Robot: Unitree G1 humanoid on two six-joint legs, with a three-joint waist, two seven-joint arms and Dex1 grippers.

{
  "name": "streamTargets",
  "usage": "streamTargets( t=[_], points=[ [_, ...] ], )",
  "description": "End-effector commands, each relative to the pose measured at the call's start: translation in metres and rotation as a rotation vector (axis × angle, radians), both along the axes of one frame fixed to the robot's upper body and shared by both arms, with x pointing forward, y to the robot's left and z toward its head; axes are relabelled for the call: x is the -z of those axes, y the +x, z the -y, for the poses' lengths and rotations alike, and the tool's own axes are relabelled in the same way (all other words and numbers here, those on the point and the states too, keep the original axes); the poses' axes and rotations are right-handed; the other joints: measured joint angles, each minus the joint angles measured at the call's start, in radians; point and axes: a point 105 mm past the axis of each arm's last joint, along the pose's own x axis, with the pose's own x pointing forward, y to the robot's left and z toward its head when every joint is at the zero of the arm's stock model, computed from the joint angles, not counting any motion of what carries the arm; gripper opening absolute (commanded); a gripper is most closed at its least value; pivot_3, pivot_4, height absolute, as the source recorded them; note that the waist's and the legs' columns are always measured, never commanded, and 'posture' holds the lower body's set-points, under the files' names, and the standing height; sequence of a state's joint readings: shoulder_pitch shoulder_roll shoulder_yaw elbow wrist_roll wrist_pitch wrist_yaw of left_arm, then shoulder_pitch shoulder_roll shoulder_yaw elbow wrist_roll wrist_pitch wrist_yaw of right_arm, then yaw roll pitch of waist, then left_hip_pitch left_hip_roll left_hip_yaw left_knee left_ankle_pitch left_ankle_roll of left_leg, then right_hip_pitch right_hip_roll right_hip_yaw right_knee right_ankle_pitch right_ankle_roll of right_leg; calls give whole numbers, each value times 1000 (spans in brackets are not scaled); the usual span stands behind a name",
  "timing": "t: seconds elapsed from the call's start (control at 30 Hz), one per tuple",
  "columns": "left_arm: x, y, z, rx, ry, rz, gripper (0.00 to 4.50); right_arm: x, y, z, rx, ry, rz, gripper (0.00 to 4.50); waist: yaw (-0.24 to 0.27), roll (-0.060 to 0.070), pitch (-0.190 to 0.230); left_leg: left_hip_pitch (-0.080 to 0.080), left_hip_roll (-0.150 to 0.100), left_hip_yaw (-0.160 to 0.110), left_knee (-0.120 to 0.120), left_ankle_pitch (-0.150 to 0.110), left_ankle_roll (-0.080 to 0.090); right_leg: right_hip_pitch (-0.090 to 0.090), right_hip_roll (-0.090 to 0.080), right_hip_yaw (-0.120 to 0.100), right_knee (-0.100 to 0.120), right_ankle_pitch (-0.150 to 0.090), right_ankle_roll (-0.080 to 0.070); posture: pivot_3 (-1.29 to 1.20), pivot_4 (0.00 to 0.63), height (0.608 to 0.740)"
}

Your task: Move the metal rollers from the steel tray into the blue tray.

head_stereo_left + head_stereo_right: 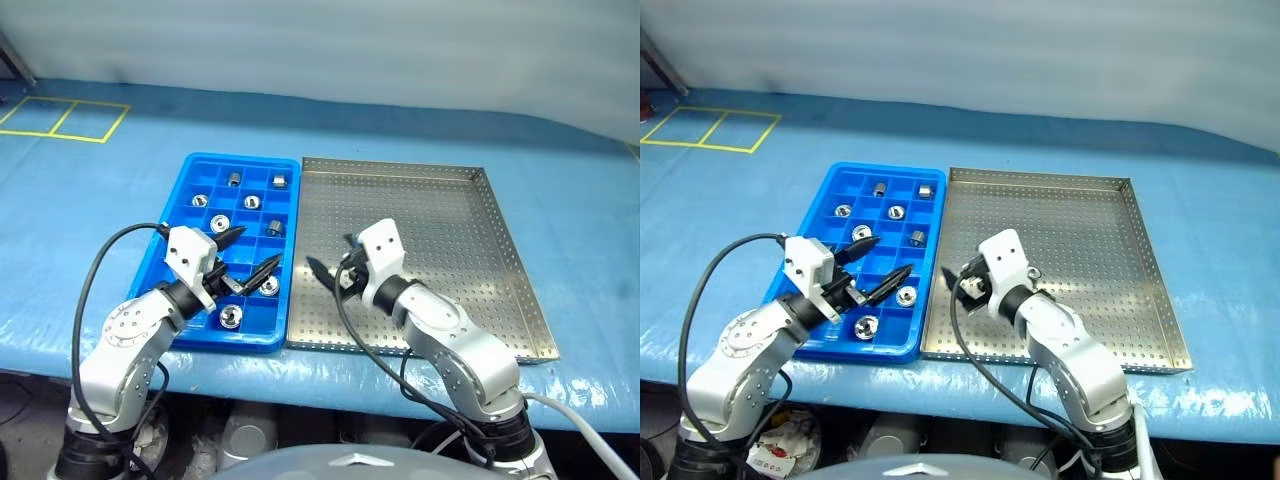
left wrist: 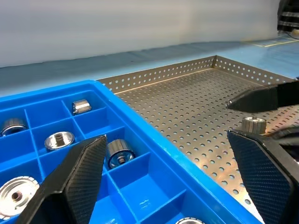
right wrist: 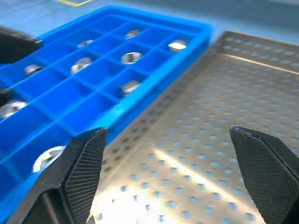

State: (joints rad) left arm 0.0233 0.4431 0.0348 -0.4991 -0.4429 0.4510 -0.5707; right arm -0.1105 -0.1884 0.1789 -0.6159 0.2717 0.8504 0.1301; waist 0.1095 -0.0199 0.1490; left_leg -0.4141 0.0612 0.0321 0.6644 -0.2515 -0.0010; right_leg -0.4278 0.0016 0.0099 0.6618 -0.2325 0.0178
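The blue tray [image 1: 240,160] lies left of the steel tray [image 1: 450,250], their long sides touching. Several metal rollers [image 1: 251,202] sit in separate compartments of the blue tray. One roller [image 2: 253,124] stands on the steel tray's perforated floor near its middle, just beyond my right gripper. My left gripper [image 1: 250,254] hovers open over the blue tray's near right compartments, holding nothing. My right gripper [image 1: 332,256] is open and empty low over the steel tray's left part, pointing toward the blue tray; its spread fingers [image 3: 84,163] frame bare tray floor.
Both trays rest on a blue tabletop sheet [image 1: 560,180]. Yellow taped squares [image 1: 65,118] mark the far left corner. The table's front edge [image 1: 300,375] runs just below the trays. Black cables [image 1: 90,290] loop from both wrists.
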Motion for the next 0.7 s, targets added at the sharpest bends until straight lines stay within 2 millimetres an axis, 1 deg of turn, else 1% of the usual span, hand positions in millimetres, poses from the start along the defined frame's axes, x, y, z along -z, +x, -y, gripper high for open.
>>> streamTargets(
  t=[0.03,0.13,0.23,0.3,0.5,0.7],
  points=[
    [-1,8,7,20,42,20,4500,-11,1,21,103,8,56,4438,-9,0,0,0,0,0,0,0,0,0,0,0,0,1,1,187,150,740],
    [-2,19,17,37,53,22,4500,-10,-4,28,137,11,51,4438,-23,0,0,0,0,0,0,0,0,0,0,0,0,1,2,164,150,740],
    [-5,31,35,103,87,42,4500,-6,-13,34,164,8,42,4438,-32,0,0,0,0,0,0,0,0,0,1,1,1,1,2,137,150,740],
    [-3,40,43,119,104,16,4500,-4,-18,37,183,2,37,4438,-40,0,0,1,0,0,0,0,0,0,1,1,1,1,2,110,150,740],
    [-2,50,90,306,138,2,4500,1,-34,53,279,-3,20,4438,-72,0,0,0,-1,1,1,0,0,0,1,3,1,2,4,17,150,740],
    [7,64,116,370,182,-49,4500,0,-49,68,383,12,13,4438,-105,1,-1,1,-1,1,2,0,0,0,2,4,2,2,4,-50,150,740]
  ],
)
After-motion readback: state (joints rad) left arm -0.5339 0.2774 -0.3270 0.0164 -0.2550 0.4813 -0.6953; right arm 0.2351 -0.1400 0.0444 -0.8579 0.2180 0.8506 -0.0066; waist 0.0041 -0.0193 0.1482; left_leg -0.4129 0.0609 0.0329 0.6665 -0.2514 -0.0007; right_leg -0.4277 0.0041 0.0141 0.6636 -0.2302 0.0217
